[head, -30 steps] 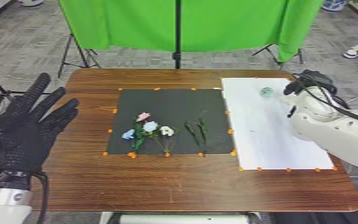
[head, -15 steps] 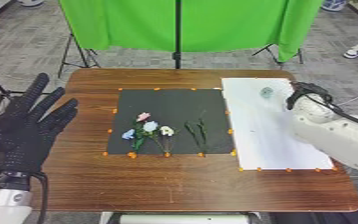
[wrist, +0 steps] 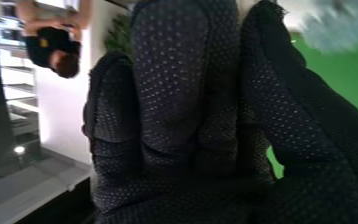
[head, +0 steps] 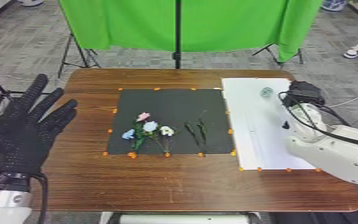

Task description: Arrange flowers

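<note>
In the head view, my left hand is held open, fingers spread, left of the flowers. My right hand is at the white sheet's far right edge, to the right of a small pale green object. In the right wrist view, my right hand has straight fingers with the thumb close beside them. A pink flower, a blue flower and white flowers lie together on the black mat. Green stems lie to their right.
The white sheet lies right of the mat, with orange markers around the edges. Beyond the brown table hangs a green cloth on a stand. A blurred pale bluish thing and a dark green plant-like patch appear in the right wrist view.
My right hand has turned and shifted slightly nearer, and its forearm has come down toward the table's near right. My left hand and the flowers have kept their places.
</note>
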### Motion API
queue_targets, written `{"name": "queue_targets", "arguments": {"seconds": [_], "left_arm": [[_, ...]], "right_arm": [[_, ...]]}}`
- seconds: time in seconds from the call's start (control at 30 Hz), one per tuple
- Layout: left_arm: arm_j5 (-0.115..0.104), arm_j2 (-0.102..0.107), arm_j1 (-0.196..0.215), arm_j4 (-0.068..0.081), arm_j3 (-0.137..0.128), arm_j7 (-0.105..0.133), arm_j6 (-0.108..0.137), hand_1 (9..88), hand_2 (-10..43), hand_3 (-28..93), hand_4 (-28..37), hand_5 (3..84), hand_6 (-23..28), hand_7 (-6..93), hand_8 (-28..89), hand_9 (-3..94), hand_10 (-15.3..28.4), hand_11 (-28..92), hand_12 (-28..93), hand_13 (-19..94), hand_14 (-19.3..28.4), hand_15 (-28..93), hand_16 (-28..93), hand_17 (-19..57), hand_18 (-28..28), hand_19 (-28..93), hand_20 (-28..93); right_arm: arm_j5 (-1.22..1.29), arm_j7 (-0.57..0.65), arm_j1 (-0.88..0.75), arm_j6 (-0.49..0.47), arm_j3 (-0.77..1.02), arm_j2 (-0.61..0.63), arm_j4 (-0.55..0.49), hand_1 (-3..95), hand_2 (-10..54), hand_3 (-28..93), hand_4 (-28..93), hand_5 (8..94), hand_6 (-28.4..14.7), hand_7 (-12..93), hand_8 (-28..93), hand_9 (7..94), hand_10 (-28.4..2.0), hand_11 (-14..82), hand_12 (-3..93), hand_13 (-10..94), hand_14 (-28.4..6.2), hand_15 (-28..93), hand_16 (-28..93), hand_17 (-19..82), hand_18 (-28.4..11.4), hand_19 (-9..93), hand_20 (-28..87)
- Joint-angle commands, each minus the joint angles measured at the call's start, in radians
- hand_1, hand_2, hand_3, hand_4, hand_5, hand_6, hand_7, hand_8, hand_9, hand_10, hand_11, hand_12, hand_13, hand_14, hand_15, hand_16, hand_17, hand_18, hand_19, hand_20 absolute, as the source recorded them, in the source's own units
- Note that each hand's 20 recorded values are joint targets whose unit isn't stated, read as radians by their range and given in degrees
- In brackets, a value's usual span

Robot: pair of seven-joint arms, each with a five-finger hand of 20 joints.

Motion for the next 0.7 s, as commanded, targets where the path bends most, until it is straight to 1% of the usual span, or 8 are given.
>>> {"name": "queue_targets", "arguments": {"seconds": [0.03, 0.1, 0.2, 0.23, 0.27, 0.4, 0.5, 0.7], "left_arm": [[0.002, -0.008, 0.001, 0.000, -0.006, -0.022, -0.002, 19.7, 6.4, 75, -28.3, 24.0, 3.1, 15.1, -11, 19.0, 14.4, 15, 14, 15, 23.4, 29, -1, -14.8, 28.4, 47, 11], [0.003, -0.007, -0.003, 0.001, -0.006, -0.026, -0.006, 19.7, 6.4, 75, -28.3, 24.0, 3.1, 15.0, -11, 19.0, 14.4, 15, 14, 15, 23.4, 29, -1, -14.8, 28.4, 47, 11], [-0.001, 0.003, -0.003, 0.001, -0.004, -0.019, -0.002, 19.6, 6.3, 75, -28.3, 23.9, 3.1, 15.0, -11, 19.0, 14.3, 15, 14, 15, 23.2, 29, -1, -14.8, 28.4, 47, 11], [-0.001, 0.003, -0.008, 0.003, -0.004, -0.025, -0.006, 19.7, 6.3, 75, -28.3, 23.9, 3.1, 15.0, -11, 19.0, 14.2, 15, 14, 15, 23.2, 29, -1, -14.8, 28.4, 47, 11], [-0.006, 0.011, -0.013, 0.005, 0.001, -0.022, -0.001, 19.7, 6.3, 75, -28.3, 23.9, 3.1, 15.0, -11, 18.9, 14.2, 15, 14, 15, 23.1, 29, -1, -14.8, 28.4, 47, 11], [-0.001, 0.010, -0.014, 0.005, -0.006, -0.034, -0.013, 19.7, 6.3, 75, -28.3, 23.9, 3.1, 15.0, -11, 18.9, 14.2, 15, 14, 15, 22.9, 29, -1, -14.7, 28.4, 47, 11], [0.001, 0.004, -0.020, 0.006, -0.011, -0.048, -0.014, 19.7, 6.3, 75, -28.3, 23.9, 3.1, 15.0, -11, 18.7, 14.1, 15, 14, 15, 22.7, 29, -1, -14.7, 28.3, 47, 11], [-0.001, 0.007, -0.034, 0.013, -0.009, -0.062, -0.022, 19.7, 6.2, 75, -28.3, 24.0, 3.1, 15.0, -11, 18.7, 14.0, 15, 14, 15, 22.6, 28, -1, -14.6, 28.1, 47, 10]], "right_arm": [[-0.104, -0.082, 0.119, 0.115, -0.080, -0.014, -0.170, 54.7, -9.5, 66, -28, 87.1, 3.8, 17, 3, 93.7, -5.3, 12.2, 26.4, 87, -2.0, 48, 22, 52, -14.1, 93, 5], [-0.102, -0.122, 0.145, 0.126, -0.102, -0.040, -0.206, 54.6, -9.5, 67, -28, 87.1, 3.7, 17, 3, 93.7, -5.4, 12.3, 26.4, 87, -2.0, 48, 22, 52, -14.2, 93, 6], [-0.125, -0.156, 0.158, 0.134, -0.120, -0.103, -0.233, 54.2, -9.5, 67, -28, 87.0, 3.7, 17, 4, 93.7, -5.5, 12.3, 26.6, 87, -2.0, 49, 22, 52, -14.3, 93, 7], [-0.132, -0.160, 0.162, 0.138, -0.130, -0.127, -0.233, 54.2, -9.5, 67, -28, 86.9, 3.8, 17, 4, 93.7, -5.5, 12.2, 26.6, 87, -2.0, 49, 22, 52, -14.3, 93, 8], [-0.123, -0.161, 0.173, 0.148, -0.146, -0.151, -0.235, 54.2, -9.5, 67, -28, 86.9, 3.9, 17, 4, 93.7, -5.5, 12.2, 26.5, 87, -2.0, 49, 22, 51, -14.3, 93, 8], [-0.127, -0.163, 0.159, 0.146, -0.152, -0.221, -0.241, 53.8, -9.5, 67, -28, 86.7, 4.1, 17, 4, 93.7, -5.2, 12.0, 26.7, 87, -1.9, 49, 22, 51, -14.5, 93, 9], [-0.158, -0.164, 0.155, 0.137, -0.171, -0.259, -0.240, 53.7, -9.5, 68, -28, 86.7, 4.1, 17, 4, 93.7, -5.0, 11.9, 26.9, 87, -1.9, 49, 22, 51, -14.5, 93, 9], [-0.187, -0.175, 0.135, 0.100, -0.196, -0.283, -0.254, 53.5, -9.5, 67, -28, 86.6, 4.3, 17, 4, 93.7, -4.9, 11.4, 27.2, 86, -1.9, 50, 22, 50, -14.5, 93, 11]]}}
